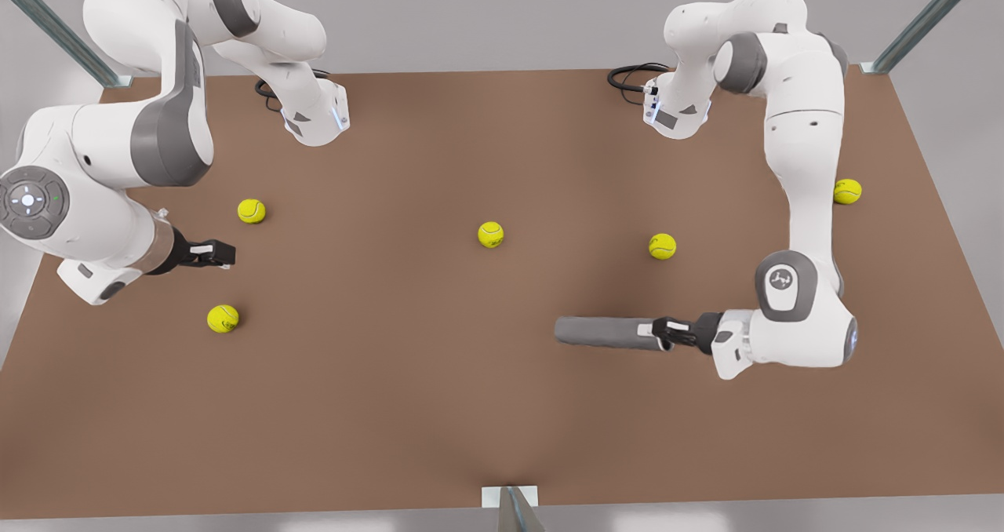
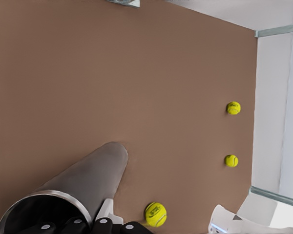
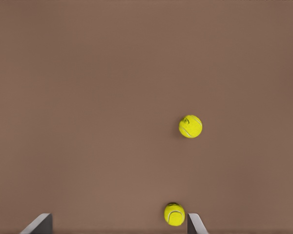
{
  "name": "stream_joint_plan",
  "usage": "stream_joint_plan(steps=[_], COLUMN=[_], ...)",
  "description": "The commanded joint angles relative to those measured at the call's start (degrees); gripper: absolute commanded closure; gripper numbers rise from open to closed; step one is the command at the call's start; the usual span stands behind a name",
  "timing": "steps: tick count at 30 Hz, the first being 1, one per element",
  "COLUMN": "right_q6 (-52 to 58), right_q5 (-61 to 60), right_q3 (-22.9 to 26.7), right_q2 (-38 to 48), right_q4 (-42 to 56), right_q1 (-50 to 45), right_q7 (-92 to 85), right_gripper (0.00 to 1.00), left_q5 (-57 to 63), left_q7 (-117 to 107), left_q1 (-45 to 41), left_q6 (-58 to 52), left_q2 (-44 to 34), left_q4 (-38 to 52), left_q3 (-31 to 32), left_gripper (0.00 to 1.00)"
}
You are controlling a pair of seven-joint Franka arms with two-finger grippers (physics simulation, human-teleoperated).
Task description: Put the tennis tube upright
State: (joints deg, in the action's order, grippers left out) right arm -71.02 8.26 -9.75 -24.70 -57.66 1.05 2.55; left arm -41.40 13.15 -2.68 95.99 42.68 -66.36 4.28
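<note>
Front view: plain matte grey cylindrical tennis tube (image 1: 604, 333) held on its side above the brown worktop (image 1: 439, 406), toward the front view's right, pinched at its open end by the left hand (image 1: 663, 333). At the front view's left, the right hand (image 1: 223, 255) hovering between two small yellow-green tennis balls (image 1: 251, 211) – fingers spread, holding nothing. Three more balls scattered across the worktop, one at mid-table, two nearer the front view's right.

Left wrist view: tennis tube (image 2: 83, 185) stretching away from the camera, hollow dark mouth ringed by a lighter silvery rim (image 2: 49, 195), black fingers (image 2: 103, 224) clamped over that rim. One tennis ball (image 2: 156, 214) just beside the tube, two more well apart near the worktop's edge.

Right wrist view: two grey fingertips (image 3: 39, 224) set wide apart over bare brown worktop (image 3: 88, 97) – one tennis ball (image 3: 174, 214) next to a fingertip, another (image 3: 190, 126) farther off.
</note>
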Motion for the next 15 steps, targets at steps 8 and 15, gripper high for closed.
stream_joint_plan(steps=[8,15], right_q6=[0.0,0.0], right_q5=[0.0,0.0], right_q3=[0.0,0.0], right_q2=[0.0,-0.1], right_q4=[0.0,0.0], right_q1=[0.0,0.0], right_q7=[0.0,0.0], right_gripper=[0.0,0.0], left_q5=[24.6,39.3], left_q7=[-9.0,-19.3], left_q1=[-1.9,-1.9], left_q6=[-0.4,-1.2], left_q2=[-8.5,-12.0], left_q4=[0.0,0.0], left_q3=[-1.6,-1.7], left_gripper=[0.79,0.79])
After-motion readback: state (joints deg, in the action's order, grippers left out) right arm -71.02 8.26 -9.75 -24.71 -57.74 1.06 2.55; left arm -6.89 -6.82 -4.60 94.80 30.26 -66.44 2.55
